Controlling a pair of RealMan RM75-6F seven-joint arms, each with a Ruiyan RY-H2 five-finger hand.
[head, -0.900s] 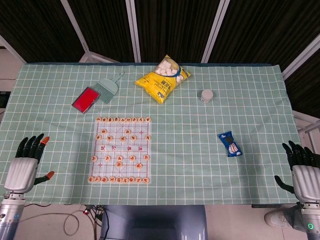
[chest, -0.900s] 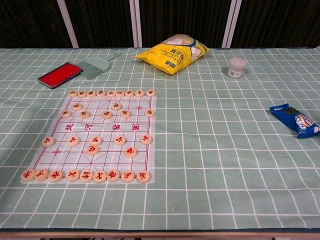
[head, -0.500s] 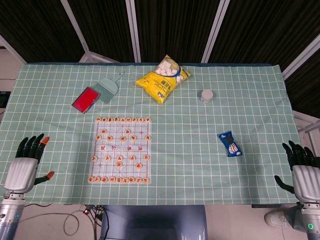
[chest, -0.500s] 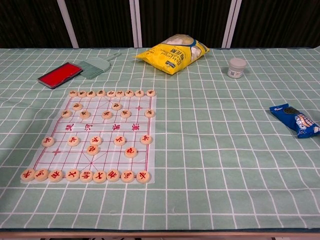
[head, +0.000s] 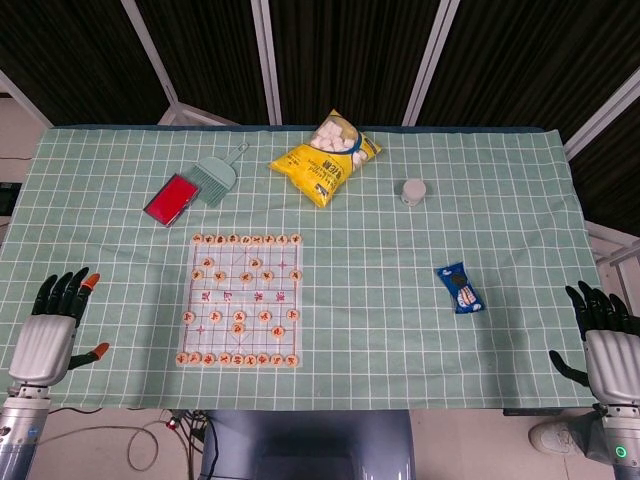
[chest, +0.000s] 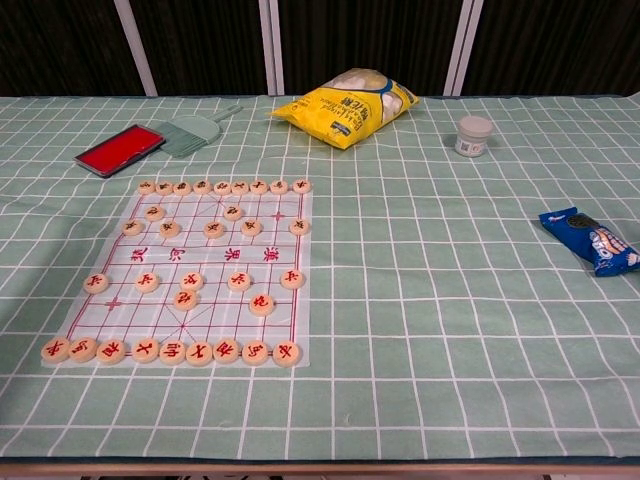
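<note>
Green checked cloth (head: 500, 200) covers the table in front of me, with dark panels behind it. My left hand (head: 52, 332) hangs at the near left edge, fingers spread wide and holding nothing; my right hand (head: 606, 345) waits at the near right edge, likewise spread and empty. Only the head view shows either hand.

Nearest my left hand lies the Chinese chess board (head: 244, 300), a thin sheet with round wooden pieces (chest: 262, 305) standing in rows along its far and near edges and scattered between. Its long axis runs away from me, near edge towards my chest. Nearest my right hand lies a blue snack packet (head: 461, 288), flat, its long axis running away from me and tilted slightly leftward at the far end.

Reaching for either, I judge it best to come in from above and slowly, since the pieces are small, close-set and easily knocked.

Farther off sit a small white jar (head: 413, 191), a yellow bag of white sweets (head: 326, 160), a green brush (head: 216, 178) and a red ink pad (head: 171, 199) touching it.
</note>
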